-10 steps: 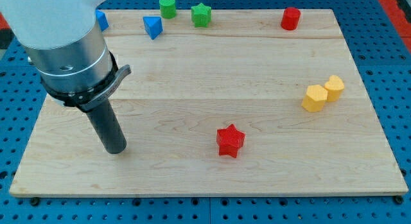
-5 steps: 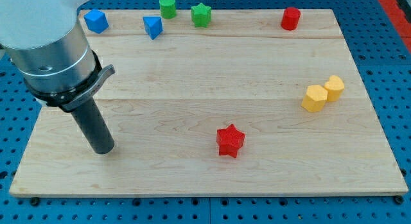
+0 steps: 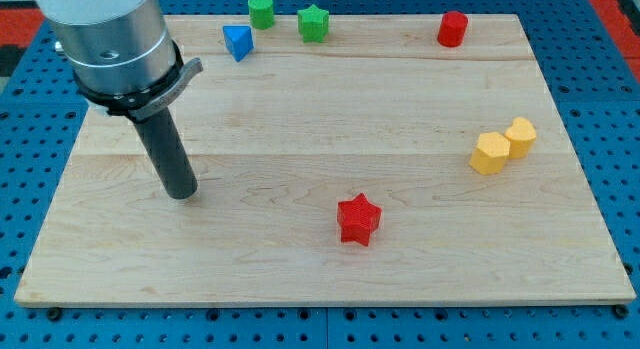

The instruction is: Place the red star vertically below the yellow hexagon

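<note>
Camera view: my tip (image 3: 182,193) now farther away, nearer red star (image 3: 359,220); no claw visible.

**A robotics lab bench**

A pale wooden board (image 3: 330,159) lies on a blue perforated metal base (image 3: 600,119) with a regular grid of mounting holes. A grey robot arm (image 3: 110,39) stands over small coloured test blocks.

Red star (image 3: 359,219), yellow hexagon (image 3: 490,153), pale wooden board (image 3: 400,109), blue pegboard (image 3: 620,139).
</note>
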You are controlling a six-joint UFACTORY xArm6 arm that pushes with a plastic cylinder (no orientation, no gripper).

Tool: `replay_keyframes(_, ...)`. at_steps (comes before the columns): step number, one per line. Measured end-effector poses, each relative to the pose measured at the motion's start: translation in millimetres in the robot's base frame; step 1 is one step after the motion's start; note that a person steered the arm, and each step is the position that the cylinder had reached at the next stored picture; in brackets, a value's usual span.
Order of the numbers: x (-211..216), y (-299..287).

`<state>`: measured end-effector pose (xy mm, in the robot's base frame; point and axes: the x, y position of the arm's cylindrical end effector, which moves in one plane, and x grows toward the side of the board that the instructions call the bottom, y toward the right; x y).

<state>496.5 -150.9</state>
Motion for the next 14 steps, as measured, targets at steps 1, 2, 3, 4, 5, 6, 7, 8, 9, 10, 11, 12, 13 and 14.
replay_keyframes(1, -3.2, 27.3)
replay_keyframes(2, 1.5, 77.4)
replay_keyframes(3, 6.7, 140.8)
replay_keyframes(4, 27.8, 170.5)
replay_keyframes(5, 41.2, 180.2)
replay_keyframes(6, 59.9, 180.9)
replay_keyframes(7, 74.3, 181.1)
replay_keyframes(8, 81.4, 181.8)
replay_keyframes(9, 78.4, 199.7)
replay_keyframes(10, 60.2, 232.4)
replay_keyframes(11, 54.9, 248.1)
replay_keyframes(12, 54.7, 250.1)
replay_keyframes(13, 54.7, 250.1)
replay_keyframes(14, 54.7, 261.3)
